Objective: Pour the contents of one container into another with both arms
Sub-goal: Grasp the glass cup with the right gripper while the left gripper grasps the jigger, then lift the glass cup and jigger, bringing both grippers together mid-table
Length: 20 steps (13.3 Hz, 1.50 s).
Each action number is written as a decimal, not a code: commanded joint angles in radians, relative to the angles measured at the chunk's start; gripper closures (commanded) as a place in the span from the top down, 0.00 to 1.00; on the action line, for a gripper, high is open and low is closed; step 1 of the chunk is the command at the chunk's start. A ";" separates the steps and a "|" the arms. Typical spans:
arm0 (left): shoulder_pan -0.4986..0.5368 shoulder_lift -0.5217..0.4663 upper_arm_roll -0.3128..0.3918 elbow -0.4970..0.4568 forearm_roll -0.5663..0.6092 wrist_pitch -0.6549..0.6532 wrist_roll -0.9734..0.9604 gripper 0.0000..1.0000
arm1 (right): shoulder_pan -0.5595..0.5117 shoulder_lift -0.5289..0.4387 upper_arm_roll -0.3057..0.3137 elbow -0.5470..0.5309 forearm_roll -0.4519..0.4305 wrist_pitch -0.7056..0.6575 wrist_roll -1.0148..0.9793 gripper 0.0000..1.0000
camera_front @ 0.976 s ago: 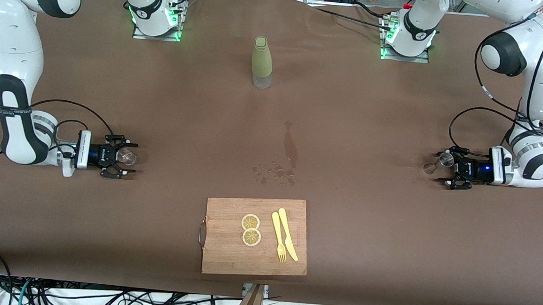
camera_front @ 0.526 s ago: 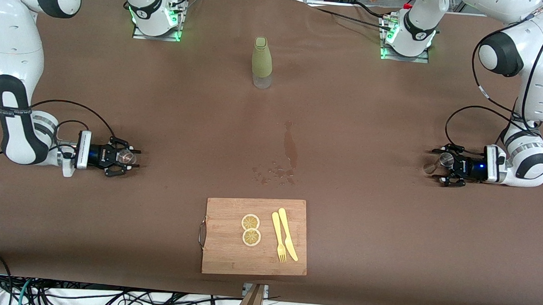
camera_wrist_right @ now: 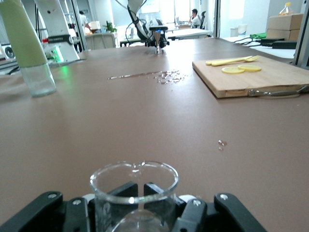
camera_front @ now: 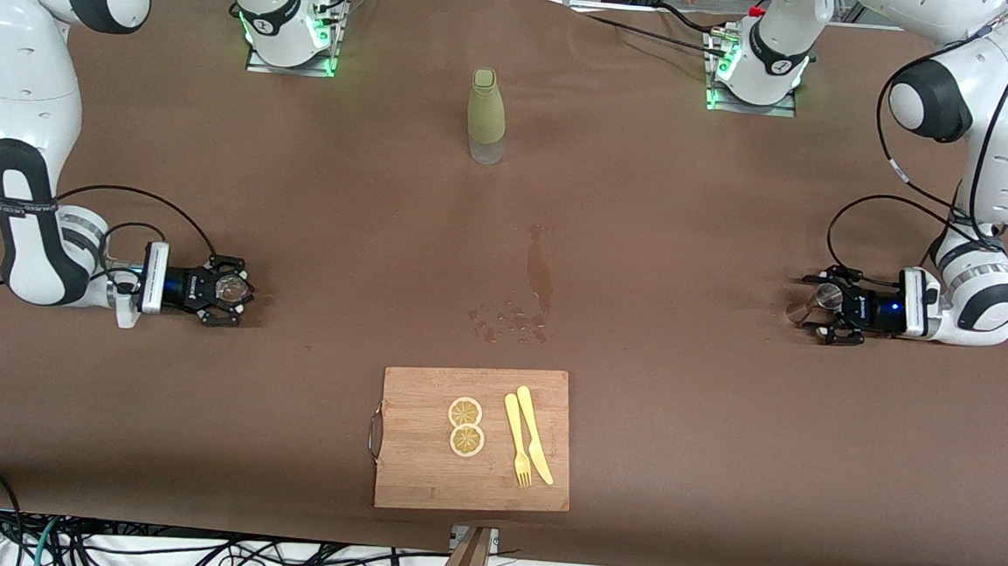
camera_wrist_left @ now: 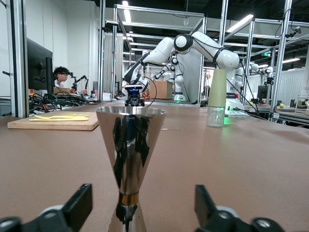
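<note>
While my right gripper clamps the glass beaker, my left gripper flanks the steel jigger. Those left fingers aren't touching it.

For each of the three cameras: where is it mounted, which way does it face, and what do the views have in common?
Front view: high across the table, facing both bases; both arms show, left claw, right claw.
Left wrist view: low on the left arm, looking at the metal jigger between its fingertips.
Right wrist view: low on the right arm, looking over the glass beaker it grips.
Shared: green bottle, cutting board.
</note>
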 commanded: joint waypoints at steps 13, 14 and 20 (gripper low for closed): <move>-0.003 -0.022 -0.003 -0.020 0.011 0.002 0.082 0.00 | 0.274 -0.053 0.069 0.286 0.028 -0.019 0.506 0.09; -0.011 -0.026 -0.003 -0.019 0.012 -0.001 0.076 0.00 | 0.298 -0.059 0.073 0.312 0.026 -0.008 0.555 0.09; -0.139 -0.115 -0.034 -0.011 -0.033 0.007 -0.109 0.00 | 0.461 -0.142 0.064 0.329 0.014 0.155 0.772 0.09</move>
